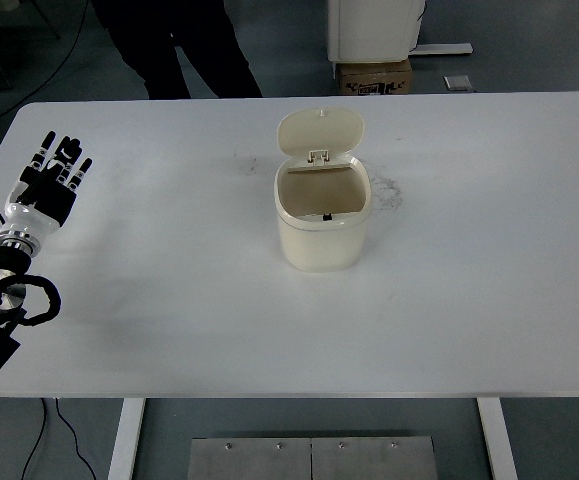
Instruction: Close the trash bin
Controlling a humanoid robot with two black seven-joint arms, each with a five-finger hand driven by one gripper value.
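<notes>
So we've got the trash bin [320, 218] mid-table, lid [320, 132] flipped up, well apart from our left hand [51, 180], fingers [66, 152] spread and empty.

A cream trash bin [320, 222] stands mid-table with its lid [320, 132] hinged upright. The left hand [53, 176] rests flat near the white table's [169, 320] left edge, fingers extended.

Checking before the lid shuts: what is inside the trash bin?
The trash bin, lid up, shows bare cream walls and a small dark mark at the front rim. The bottom is hidden.
</notes>
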